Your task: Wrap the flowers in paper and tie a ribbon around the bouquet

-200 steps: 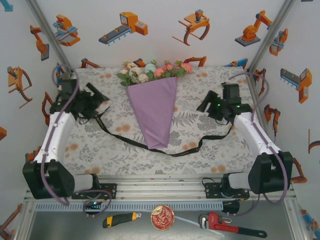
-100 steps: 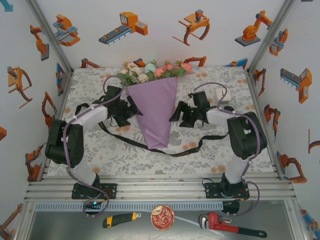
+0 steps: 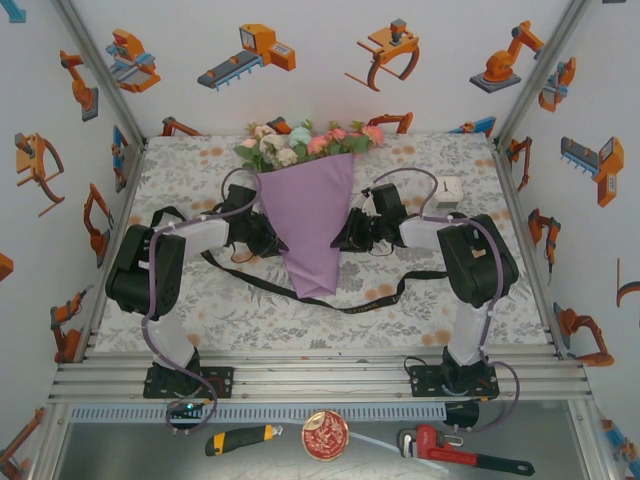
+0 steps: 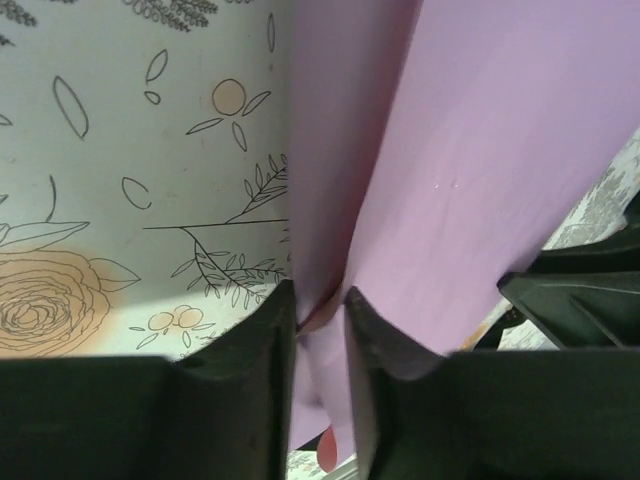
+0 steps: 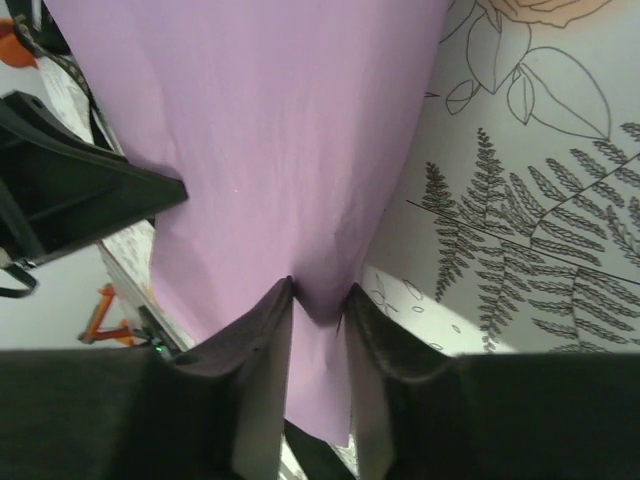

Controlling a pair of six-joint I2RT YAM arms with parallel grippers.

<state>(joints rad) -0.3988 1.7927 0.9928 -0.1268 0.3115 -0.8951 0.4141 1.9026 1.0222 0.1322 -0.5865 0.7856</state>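
A narrow black fabric ribbon (image 3: pixel 360 305) is laid just short of the left pincer (image 4: pixel 318 297) and right pincer (image 5: pixel 318 292), by which the edges of a lilac-purple paper cone (image 3: pixel 308 215) are pinched, with pink, white and blue artificial flowers (image 3: pixel 305 142) seen beyond them.

Mid table (image 3: pixel 300 335) is blocked: paper (image 3: pixel 310 225) cone w/ 2 arms flanking it, left gripper (image 3: pixel 268 232) and right gripper (image 3: pixel 345 235) each pinching a side edge. Flowers (image 3: pixel 310 140) fill back centre. Ribbon (image 3: pixel 380 298) crosses at the cone tip (lying flat, side to side). Small white box (image 3: pixel 447 190) back right. Free room: front strip, back-left corner.
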